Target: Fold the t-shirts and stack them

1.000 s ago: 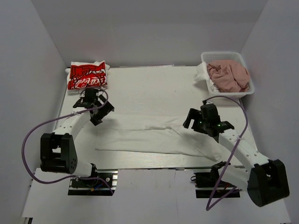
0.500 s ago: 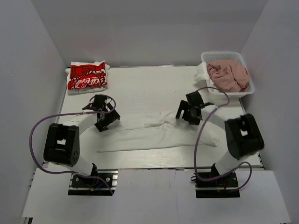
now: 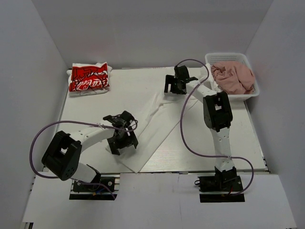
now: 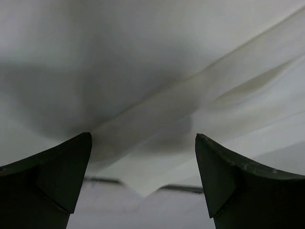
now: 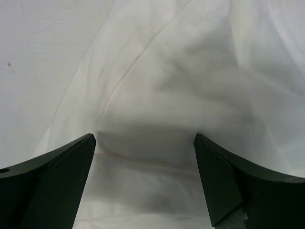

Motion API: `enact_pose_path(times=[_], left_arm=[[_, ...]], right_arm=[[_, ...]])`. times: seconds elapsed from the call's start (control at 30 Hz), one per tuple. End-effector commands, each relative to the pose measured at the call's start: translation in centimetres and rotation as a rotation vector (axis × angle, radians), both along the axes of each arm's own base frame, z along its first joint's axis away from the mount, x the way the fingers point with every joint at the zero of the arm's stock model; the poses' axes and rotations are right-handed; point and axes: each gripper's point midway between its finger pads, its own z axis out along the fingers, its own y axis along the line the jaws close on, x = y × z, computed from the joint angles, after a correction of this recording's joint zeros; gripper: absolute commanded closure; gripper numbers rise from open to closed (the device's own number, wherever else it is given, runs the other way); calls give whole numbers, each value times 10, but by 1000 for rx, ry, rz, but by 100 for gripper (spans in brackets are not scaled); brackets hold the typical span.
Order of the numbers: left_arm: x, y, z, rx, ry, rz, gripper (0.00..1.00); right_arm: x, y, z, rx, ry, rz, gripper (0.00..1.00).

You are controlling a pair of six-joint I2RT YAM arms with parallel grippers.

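Note:
The large white t-shirt (image 3: 151,125) lies as a long folded strip, running diagonally from the far middle to the near edge. My left gripper (image 3: 122,137) is low over its near-left part with its jaws wide apart. In the left wrist view (image 4: 143,138) white cloth (image 4: 157,81) fills the gap and a cloth corner shows below. My right gripper (image 3: 176,84) is open over the strip's far end, with cloth (image 5: 157,86) under its jaws (image 5: 144,138). The white t-shirt with red print (image 3: 89,77) lies folded at the far left. The dusty-pink t-shirt (image 3: 233,77) is bunched in the basket.
The white mesh basket (image 3: 211,60) stands at the far right corner, close to my outstretched right arm. Grey walls close in the table (image 3: 128,90) on three sides. Purple cables loop off both arms.
My right arm has reached out to the far middle and my left gripper has moved right and nearer. The white shirt has swung from lying crosswise to lying diagonally.

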Motion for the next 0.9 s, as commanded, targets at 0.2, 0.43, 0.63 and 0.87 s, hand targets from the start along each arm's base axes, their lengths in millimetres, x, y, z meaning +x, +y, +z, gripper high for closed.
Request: enact_pose_path(times=[0.2, 0.43, 0.63, 0.87], left_arm=[[-15, -18, 46, 191, 50, -181, 1], [-39, -30, -14, 301, 164, -419, 1], [-49, -32, -37, 351, 229, -454, 1], [-74, -95, -64, 101, 291, -600, 1]], right_arm=[[-39, -24, 72, -45, -145, 48, 10], [-99, -60, 12, -107, 24, -35, 10], [-91, -42, -4, -69, 82, 24, 10], [-46, -5, -35, -9, 138, 94, 10]])
